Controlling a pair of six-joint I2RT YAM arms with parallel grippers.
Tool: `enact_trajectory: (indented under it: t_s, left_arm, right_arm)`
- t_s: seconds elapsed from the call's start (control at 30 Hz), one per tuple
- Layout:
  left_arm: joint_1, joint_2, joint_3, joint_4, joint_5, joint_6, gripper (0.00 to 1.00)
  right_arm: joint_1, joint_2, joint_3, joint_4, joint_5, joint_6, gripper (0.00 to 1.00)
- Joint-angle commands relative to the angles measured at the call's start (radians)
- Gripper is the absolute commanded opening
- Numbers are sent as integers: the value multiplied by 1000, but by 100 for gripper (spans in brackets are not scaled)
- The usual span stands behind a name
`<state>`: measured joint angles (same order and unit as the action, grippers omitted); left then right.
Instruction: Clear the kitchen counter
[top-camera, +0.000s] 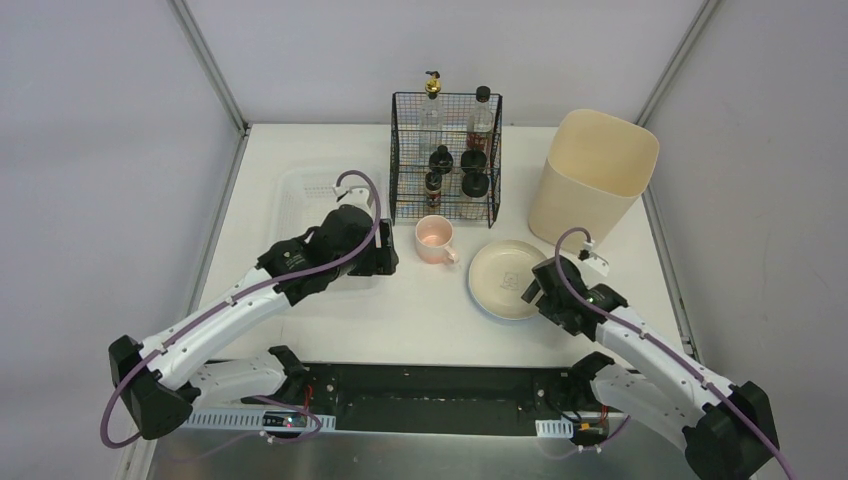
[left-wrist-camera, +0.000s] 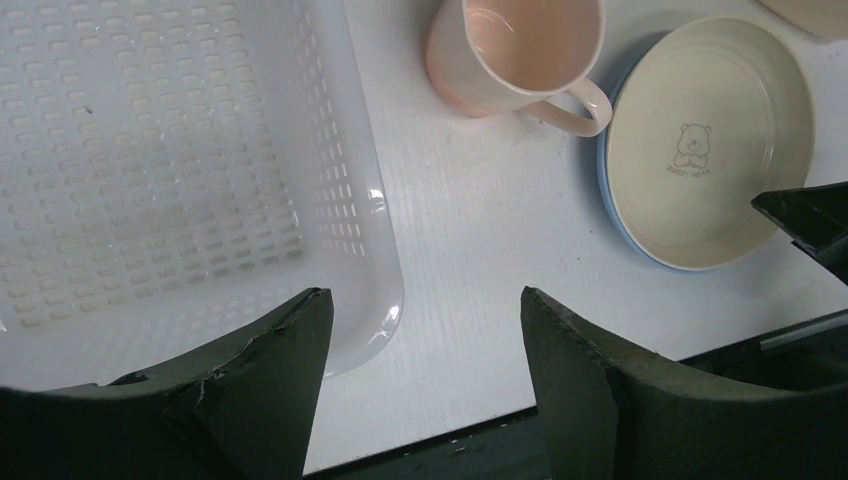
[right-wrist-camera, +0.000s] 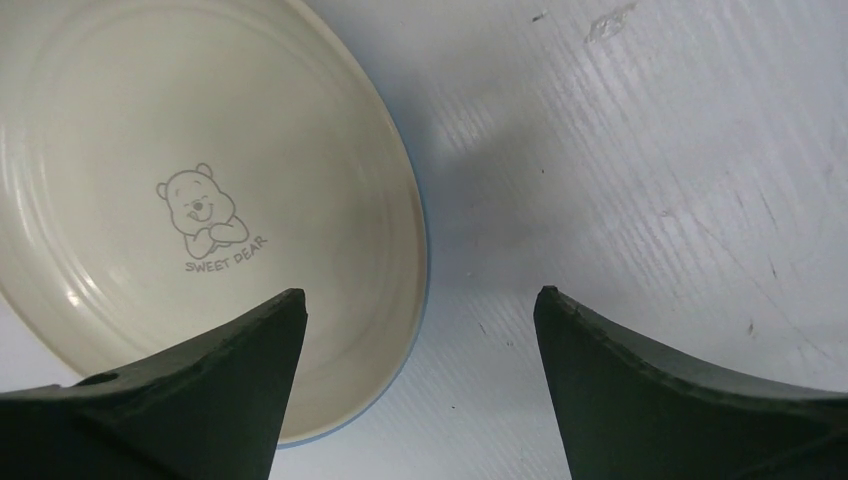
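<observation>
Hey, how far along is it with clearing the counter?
The rack holds bottles, so that part looks done. The tray is empty. Nothing is in hand: the right gripper is open astride the plate's rim, and the left gripper is open by the tray's corner. Left to do: the mug and plate, both on the counter.

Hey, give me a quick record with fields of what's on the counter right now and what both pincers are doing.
kitchen counter: white, carries everything below
wire rack: black, at the back, holding bottles
mug: pink, upright, empty, just in front of the rack
plate: cream, bear print, right of the mug
tray: translucent white, left side, visible part empty
bin: cream, tall, back right
left pincer: open, empty, above the tray's near corner
right pincer: open, empty, over the plate's rim
</observation>
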<state>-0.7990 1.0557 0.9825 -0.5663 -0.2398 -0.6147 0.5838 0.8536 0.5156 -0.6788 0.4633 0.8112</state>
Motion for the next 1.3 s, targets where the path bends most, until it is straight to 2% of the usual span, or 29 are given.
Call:
enact_trajectory:
  t_s: [0.0, 0.37, 0.63, 0.9, 1.27]
  left_arm:
    - [-6, -56, 4, -37, 33, 13, 71]
    - [-5, -129, -34, -72, 26, 20, 74]
    - [-5, -123, -35, -75, 29, 27, 75]
    - [-6, -131, -23, -87, 33, 29, 75]
    - [-5, -177, 34, -137, 6, 44, 77]
  right_arm:
    - [-5, 30, -40, 71, -42, 90, 85]
    - [-7, 25, -99, 152, -61, 148, 45]
    - [-7, 0, -117, 153, -42, 165, 0]
    - [-4, -133, -83, 60, -11, 136, 0]
    - [-4, -291, 110, -137, -22, 30, 0]
